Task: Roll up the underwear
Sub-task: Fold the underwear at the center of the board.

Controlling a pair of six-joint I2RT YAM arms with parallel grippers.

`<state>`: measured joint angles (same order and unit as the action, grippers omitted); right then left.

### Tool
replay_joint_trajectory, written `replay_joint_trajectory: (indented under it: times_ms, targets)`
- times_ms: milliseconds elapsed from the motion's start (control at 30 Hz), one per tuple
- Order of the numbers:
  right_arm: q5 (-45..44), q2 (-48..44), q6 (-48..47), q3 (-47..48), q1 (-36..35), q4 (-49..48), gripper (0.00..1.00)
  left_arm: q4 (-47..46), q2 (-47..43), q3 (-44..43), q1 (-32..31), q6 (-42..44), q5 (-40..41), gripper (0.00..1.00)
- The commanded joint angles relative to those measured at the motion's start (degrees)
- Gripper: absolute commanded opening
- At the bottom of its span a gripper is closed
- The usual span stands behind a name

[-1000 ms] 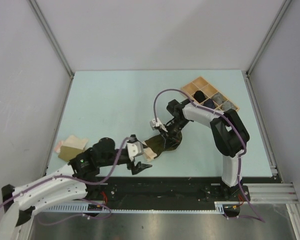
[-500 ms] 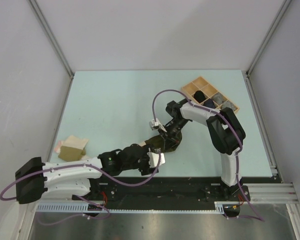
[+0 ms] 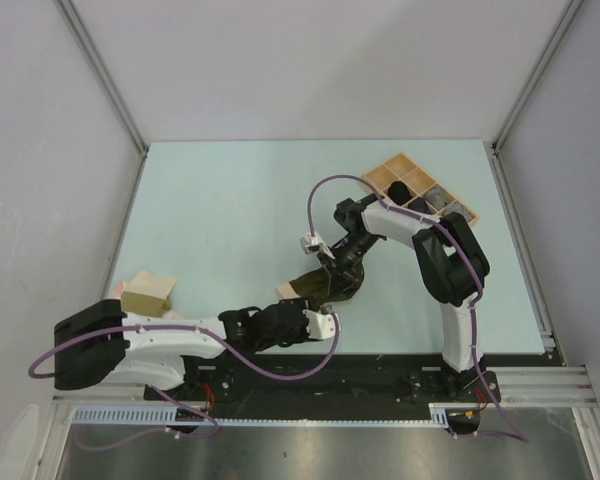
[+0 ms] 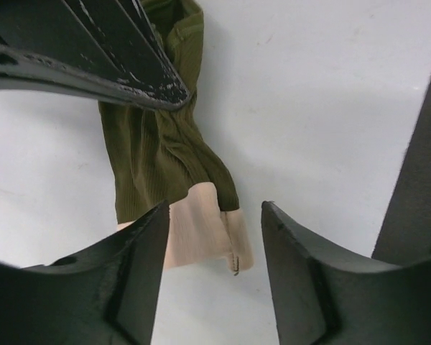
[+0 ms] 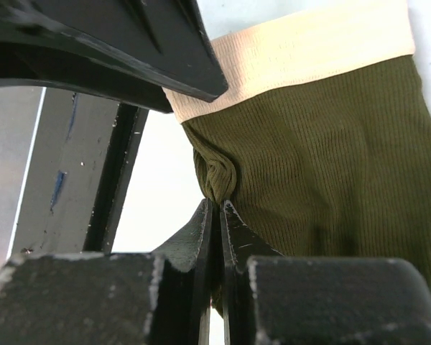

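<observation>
Now, the olive underwear (image 3: 330, 285) lay near the table's (image 3: 230, 200) front edge. In the left wrist's view it ran off toward eleven o'clock from the left gripper (image 4: 215, 215), with the pale waistband (image 4: 201, 230) nearest. That gripper's jaws stood partly apart astride the band, while the right gripper (image 5: 217, 205), at the far end, was pinched tight on a fold of olive cloth.

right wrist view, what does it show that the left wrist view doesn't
Only the right wrist view: the right claw shut on a bunched fold of the olive underwear, with a long stretch of its pale band above. Only the left wrist view: the left claw open, with the band's end showing between its fingertips. Both: the same underwear lying on the table.
</observation>
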<state>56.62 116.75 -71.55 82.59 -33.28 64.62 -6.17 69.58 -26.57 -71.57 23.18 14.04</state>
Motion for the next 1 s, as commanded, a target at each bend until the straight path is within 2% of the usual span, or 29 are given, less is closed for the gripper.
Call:
replay_joint_trajectory:
  times_ms: [0,233,400,433,600,700,733,833,967]
  targets:
    - [3.1,0.4,-0.3,3.1,0.8,2.2,0.03,0.1,2.2,-2.2,-0.8,-0.5,5.2,0.56]
    - [3.2,0.8,-0.2,3.5,1.1,2.6,0.01,3.1,3.3,-4.4,-2.2,-6.0,6.3,0.55]
    - [2.9,1.1,0.3,3.5,1.0,2.6,0.01,4.2,5.4,-6.1,-2.8,-6.8,10.3,0.53]
    - [2.8,1.1,0.2,3.6,1.1,2.6,0.01,5.2,6.3,-6.7,-2.8,-6.8,10.6,0.48]
    - [2.7,1.0,0.6,3.7,1.5,2.4,0.01,8.8,9.0,-9.7,-2.8,-7.4,10.6,0.37]
    - [2.7,1.0,0.8,3.8,1.5,2.4,0.01,10.2,9.8,-10.8,-2.6,-7.7,10.0,0.22]
    - [2.7,1.1,0.8,3.9,1.5,2.4,0.01,10.6,9.7,-11.0,-2.4,-7.9,9.3,0.15]
    - [2.4,1.3,1.2,4.0,1.5,2.3,0.01,13.2,9.0,-12.5,-0.8,-9.2,6.0,0.07]
    - [1.7,1.2,2.1,4.2,1.6,1.7,0.01,17.0,8.0,-15.8,2.7,-11.3,-0.7,0.03]
